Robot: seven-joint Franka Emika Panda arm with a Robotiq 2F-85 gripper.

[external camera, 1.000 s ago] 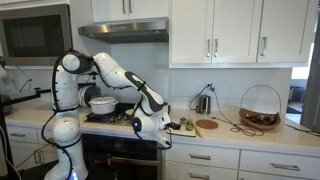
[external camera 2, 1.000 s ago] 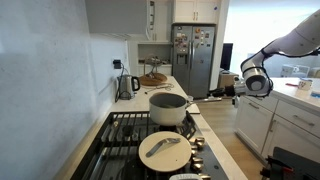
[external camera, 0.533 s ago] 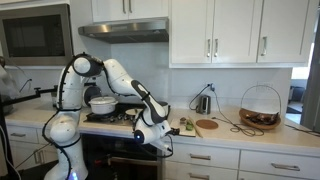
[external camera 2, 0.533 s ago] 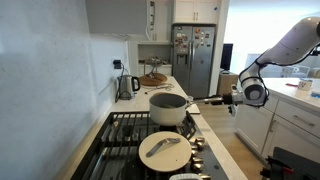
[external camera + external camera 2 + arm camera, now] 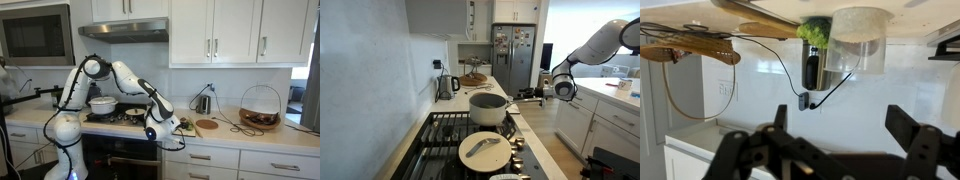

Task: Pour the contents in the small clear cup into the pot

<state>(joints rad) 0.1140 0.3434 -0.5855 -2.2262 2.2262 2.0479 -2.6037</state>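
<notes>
One small clear cup (image 5: 857, 40), upright on the counter (image 5: 228, 130) beside the stove (image 5: 445, 132), ahead of the gripper (image 5: 165, 127) and apart from it. Visible only in the wrist view, flipped top to bottom, counter uppermost. Long axis vertical; mouth judged skyward, pale contents low in the base. Too small to pick out in either exterior view.

One gripper, jaws spread to their widest, nothing between them, near the counter's front edge.

One pot (image 5: 488, 110), white, on the stove, well apart from the cup; a flat round pan (image 5: 468, 158) on the burner nearer the camera.

Neighbours of the cup: a green leafy item (image 5: 815, 30) just beside it, contact impossible to tell; a steel kettle well behind, by the wall; a corded plug (image 5: 803, 100) close by; a wooden board (image 5: 685, 45) further along.

Hazards, as judged:
- Tipping and spilling on the counter, from a finger nudging so light a cup on approach.
- Snagging the cord or the green item, from jaws closing off-centre.
- Crushing or popping free, from too hard a squeeze on thin walls.
- Slopping on the way to the pot, from any tilt off vertical before arrival over the rim.
</notes>
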